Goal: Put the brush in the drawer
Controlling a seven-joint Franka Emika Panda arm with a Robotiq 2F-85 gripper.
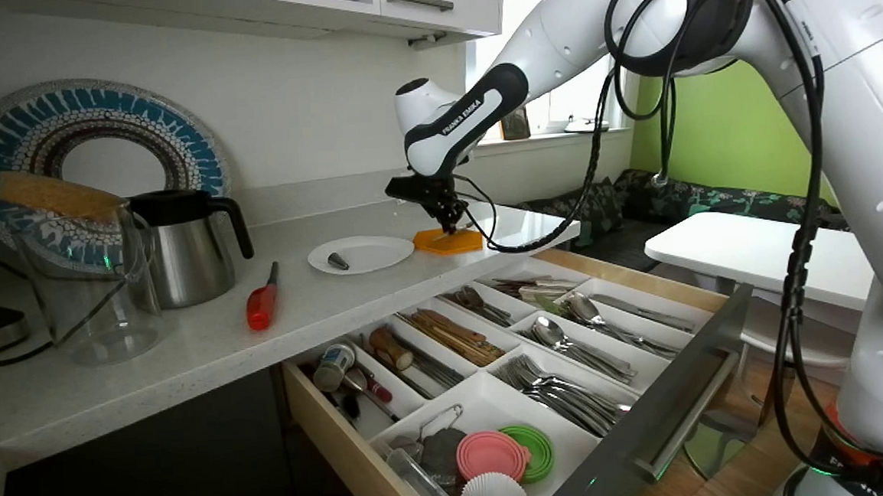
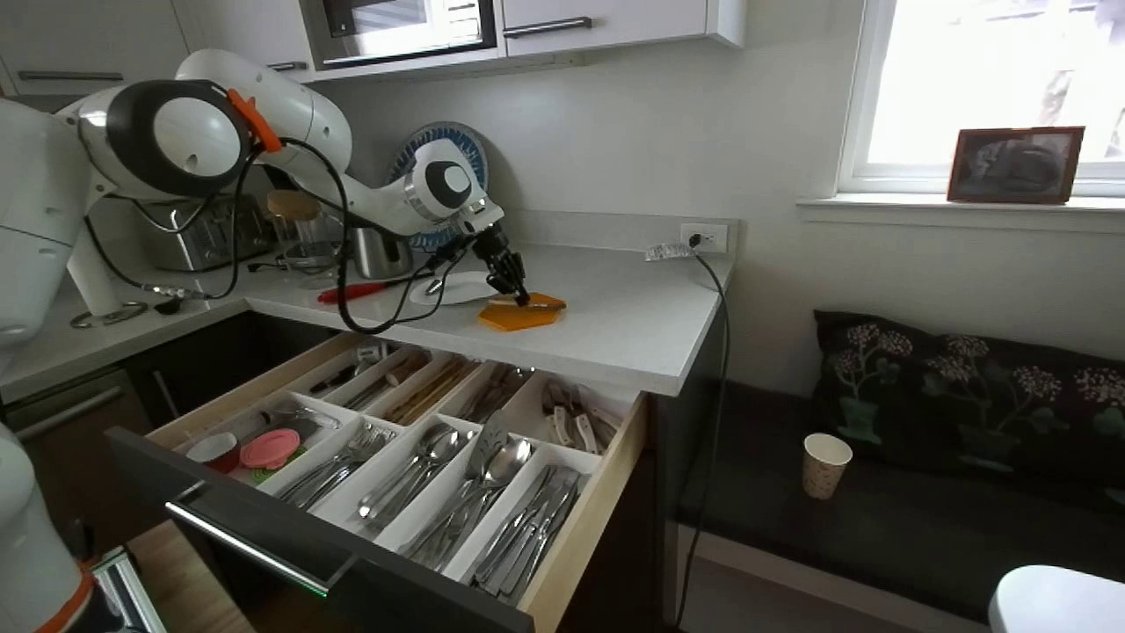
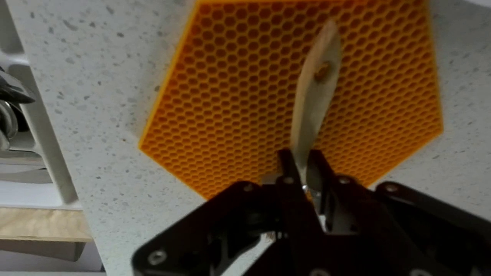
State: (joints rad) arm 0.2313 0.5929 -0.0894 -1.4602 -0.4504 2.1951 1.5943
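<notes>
In the hand (image 3: 301,163), the brush (image 3: 315,97)

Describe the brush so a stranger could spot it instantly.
On the countertop above the open drawer, find the orange honeycomb mat. Over it is the brush, its pale wooden handle pierced by a hole. It alone is gripped by the tool.

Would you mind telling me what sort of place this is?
Most likely a kitchen, at home or work: the open drawer holds sorted forks and spoons, and a steel carafe stands on the counter.
</notes>
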